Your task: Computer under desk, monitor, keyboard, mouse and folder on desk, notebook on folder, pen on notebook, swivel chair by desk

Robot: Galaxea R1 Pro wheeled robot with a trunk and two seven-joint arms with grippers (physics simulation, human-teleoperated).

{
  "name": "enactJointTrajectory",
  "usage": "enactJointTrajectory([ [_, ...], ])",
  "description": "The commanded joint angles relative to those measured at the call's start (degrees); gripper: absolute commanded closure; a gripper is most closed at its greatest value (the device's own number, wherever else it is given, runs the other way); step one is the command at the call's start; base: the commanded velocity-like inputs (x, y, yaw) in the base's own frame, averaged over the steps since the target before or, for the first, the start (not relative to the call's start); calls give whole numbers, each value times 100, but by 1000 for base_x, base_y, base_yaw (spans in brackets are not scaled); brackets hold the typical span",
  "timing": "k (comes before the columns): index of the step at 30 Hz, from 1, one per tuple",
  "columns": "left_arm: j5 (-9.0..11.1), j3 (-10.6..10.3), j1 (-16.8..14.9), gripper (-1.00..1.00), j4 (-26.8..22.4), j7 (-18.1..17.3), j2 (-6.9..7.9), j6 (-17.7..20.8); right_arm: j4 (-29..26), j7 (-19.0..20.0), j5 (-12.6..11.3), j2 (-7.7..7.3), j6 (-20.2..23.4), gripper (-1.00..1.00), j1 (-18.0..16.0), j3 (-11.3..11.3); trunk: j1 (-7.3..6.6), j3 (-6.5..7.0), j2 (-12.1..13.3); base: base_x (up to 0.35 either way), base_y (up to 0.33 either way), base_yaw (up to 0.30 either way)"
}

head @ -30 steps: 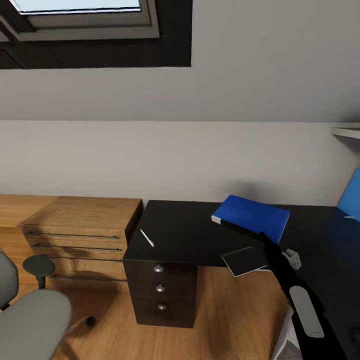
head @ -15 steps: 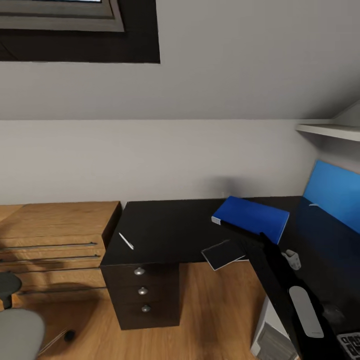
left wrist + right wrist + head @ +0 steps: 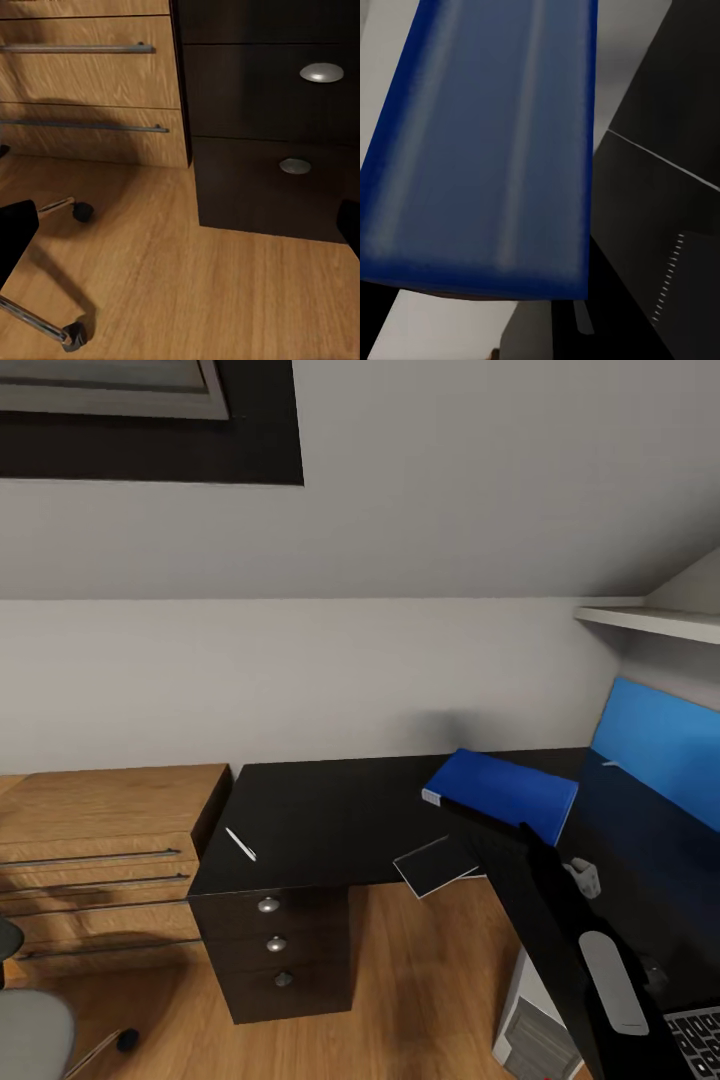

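The folder — flat, stiff, probably light and slick — is carried by one edge, presumably pinched by the right gripper, though its jaws cannot be made out.

The black surface stands against the far wall and bends toward the near right. The pen lies near its left edge. The notebook rests at the near edge and hangs partly over it. At the near right corner the keyboard lies on it.
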Motion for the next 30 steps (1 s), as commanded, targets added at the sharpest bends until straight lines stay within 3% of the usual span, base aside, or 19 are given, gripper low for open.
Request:
enactJointTrajectory([
  [1, -62, 21, -3, -100, 1, 46, -1, -10, -1, 16, -61, 0, 44, 100, -4, -12, 0, -6, -4, 0, 0, -1],
  [12, -62, 20, -3, -100, 1, 43, -1, -10, -1, 19, -282, 7, 21, 100, -4, -12, 0, -6, -4, 0, 0, 0],
  [13, -62, 24, -3, -100, 1, 43, -9, -10, 6, -2, -496, 9, -6, 100, -4, -4, 0, -6, -4, 0, 0, 0],
  [14, -62, 21, -3, -100, 1, 43, -11, -10, 21, -21, -500, 10, -72, 100, -7, 3, 0, -6, -4, 0, 0, 0],
  [16, -62, 18, -3, -100, 1, 43, -26, -10, 256, -812, -507, 103, -1587, 100, -114, 424, 0, -6, -4, 0, 0, 0],
  [19, -62, 17, -3, -100, 1, 43, -27, -10, 459, -1207, -507, 230, -2289, 100, -316, 637, 0, -6, -4, 0, 0, 0],
  [21, -62, 17, -3, -100, 1, 38, -27, -10, 862, -1428, -507, 347, -3006, 100, -607, 733, 0, -6, -4, 0, 0, 0],
  [27, -62, 21, -3, -100, 1, 36, -28, -10, 2270, -1571, -521, 448, -4348, 100, -1372, 787, 0, -6, -4, 0, 0, 0],
  [30, -62, 24, -3, -100, 1, 36, -27, -10, 2666, -1584, -531, 462, -4674, 100, -1515, 778, 0, -6, -4, 0, 0, 0],
])
